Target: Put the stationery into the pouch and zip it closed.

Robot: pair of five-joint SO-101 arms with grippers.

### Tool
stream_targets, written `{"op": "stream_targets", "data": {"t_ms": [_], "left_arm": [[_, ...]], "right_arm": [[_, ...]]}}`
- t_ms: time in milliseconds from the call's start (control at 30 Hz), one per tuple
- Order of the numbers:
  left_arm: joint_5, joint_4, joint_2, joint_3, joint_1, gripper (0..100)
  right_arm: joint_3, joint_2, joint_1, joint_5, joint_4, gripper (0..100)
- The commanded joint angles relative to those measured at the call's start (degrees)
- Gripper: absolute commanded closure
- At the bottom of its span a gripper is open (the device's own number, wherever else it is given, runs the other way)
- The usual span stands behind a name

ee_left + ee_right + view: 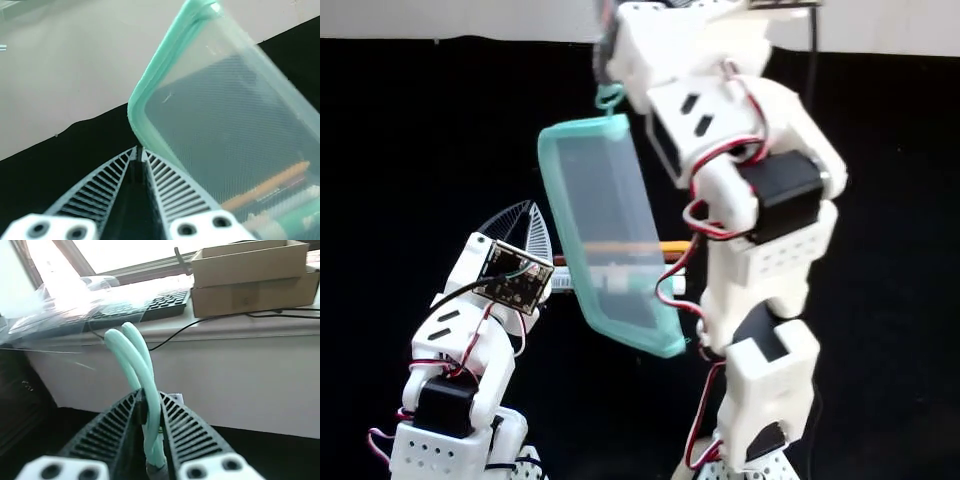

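The mint-rimmed clear pouch (605, 220) hangs tilted in the air above the black table. Beneath it lie an orange pencil (620, 247) and a white pen (615, 278); the left wrist view shows the pencil (265, 187) and a green-and-white pen (287, 220) through the mesh of the pouch (225, 115). My right gripper (616, 80) is above the pouch, shut on its mint pull loop (609, 97). The loop (131, 352) rises between the fingers of that gripper (149, 399). My left gripper (139, 149) is shut, its tips at the pouch's rim; a pinch cannot be made out. From above, this gripper (532, 212) is beside the pouch's left edge.
The black table (410, 150) lies under both arms. The right arm's white body (760, 280) stands close behind the pouch's right side. Beyond the table there is a white ledge with a keyboard (160, 302) and stacked cardboard boxes (250, 277).
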Motion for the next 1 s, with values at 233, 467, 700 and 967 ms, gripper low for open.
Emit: {"op": "stream_targets", "data": {"t_ms": [233, 467, 700, 967], "left_arm": [[-0.35, -1.05, -0.66, -0.57, -0.84, 99], [-0.35, -1.05, -0.66, -0.40, -0.84, 99], [-0.35, -1.05, -0.66, -0.40, -0.84, 99], [-0.35, -1.05, -0.66, -0.31, -0.84, 99]], "right_arm": [[0.31, -7.87, 9.98, 3.25, -2.77, 99.2], [0.40, -9.45, 13.14, 3.34, -3.38, 99.2], [0.48, -9.45, 18.15, 3.16, -5.41, 99.2], [0.57, -9.27, 18.95, 3.16, -5.32, 99.2]]}}
